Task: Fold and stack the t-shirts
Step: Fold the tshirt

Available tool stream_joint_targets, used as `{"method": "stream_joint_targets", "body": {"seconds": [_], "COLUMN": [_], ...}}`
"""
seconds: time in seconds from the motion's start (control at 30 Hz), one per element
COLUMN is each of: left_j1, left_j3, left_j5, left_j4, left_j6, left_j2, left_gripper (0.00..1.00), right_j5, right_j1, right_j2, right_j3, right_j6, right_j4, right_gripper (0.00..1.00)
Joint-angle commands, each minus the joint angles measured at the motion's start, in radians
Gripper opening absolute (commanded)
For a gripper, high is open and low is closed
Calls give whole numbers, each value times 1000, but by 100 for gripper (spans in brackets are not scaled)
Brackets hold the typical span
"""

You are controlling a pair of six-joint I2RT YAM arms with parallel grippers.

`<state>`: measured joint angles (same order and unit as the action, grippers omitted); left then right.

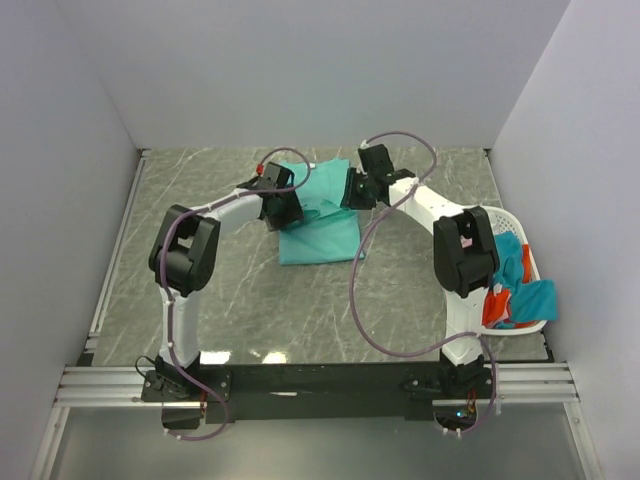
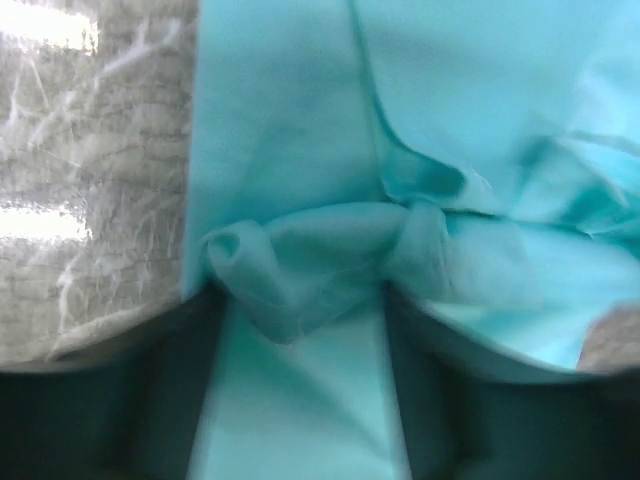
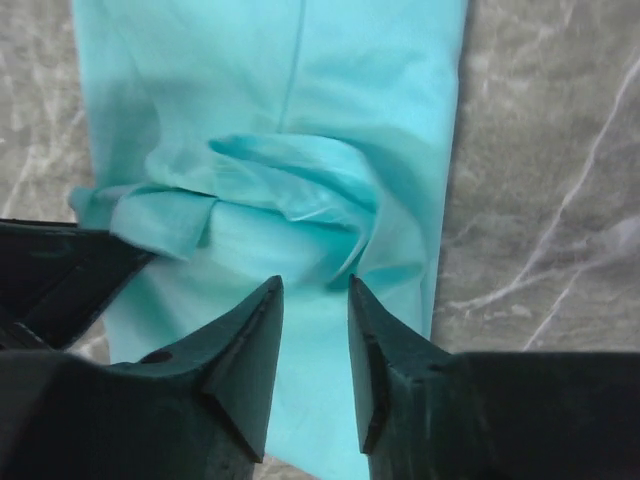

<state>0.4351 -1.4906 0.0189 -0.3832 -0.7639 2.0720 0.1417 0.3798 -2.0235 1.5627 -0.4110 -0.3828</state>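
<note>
The teal-green t-shirt (image 1: 318, 232) lies partly folded on the marble table at centre back. Its middle is rumpled. My left gripper (image 1: 283, 207) sits over the middle of the shirt's left edge. In the left wrist view the gripper (image 2: 300, 305) has its jaws wide apart, with flat cloth lying between them and a bunched fold (image 2: 300, 265) at the tips. My right gripper (image 1: 352, 191) is at the middle of the shirt's right edge. In the right wrist view the gripper (image 3: 314, 288) has its jaws a little apart and empty, just above the cloth (image 3: 280, 120) and short of a rumpled fold (image 3: 270, 180).
A white lattice basket (image 1: 507, 214) stands at the right edge beside the right arm. It holds an orange-red shirt (image 1: 497, 306) and blue-teal shirts (image 1: 536, 298). Grey walls enclose the table on three sides. Purple cables loop over both arms.
</note>
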Motion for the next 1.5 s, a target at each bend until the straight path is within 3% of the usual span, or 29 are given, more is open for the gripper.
{"method": "stream_joint_targets", "body": {"seconds": [0.0, 0.03, 0.07, 0.17, 0.43, 0.63, 0.83, 1.0, 1.1, 1.47], "left_j1": [-4, -3, -4, -4, -2, -2, -4, -4, -4, -4], "left_j3": [13, 41, 59, 145, 447, 710, 880, 944, 983, 974], "left_j5": [-10, -10, -10, -10, -8, 95, 170, 184, 159, 164], "left_j4": [30, 41, 47, 66, 83, 4, -112, -175, -132, -148], "left_j6": [14, 6, 3, -17, -81, -161, -248, -293, -292, -296], "left_j2": [-124, -145, -191, -289, -556, -843, -1110, -1185, -1216, -1213], "left_gripper": [76, 84, 99, 99, 99, 99, 99, 99, 99, 99], "right_j5": [56, 59, 67, 87, 167, 139, 148, 124, 99, 81], "right_j1": [-5, -5, -4, 2, 106, 229, 243, 243, 242, 206], "right_j2": [63, 97, 115, 190, 270, 149, -13, -115, -141, -257], "right_j3": [45, 36, 11, -61, -219, -92, 72, 166, 181, 358], "right_j6": [32, 31, 35, 46, 57, 123, 120, 133, 140, 104], "right_j4": [10, 12, 12, 28, 96, 67, 39, -7, 13, 38], "right_gripper": [50, 51, 54, 60, 64, 69, 83, 85, 86, 86]}}
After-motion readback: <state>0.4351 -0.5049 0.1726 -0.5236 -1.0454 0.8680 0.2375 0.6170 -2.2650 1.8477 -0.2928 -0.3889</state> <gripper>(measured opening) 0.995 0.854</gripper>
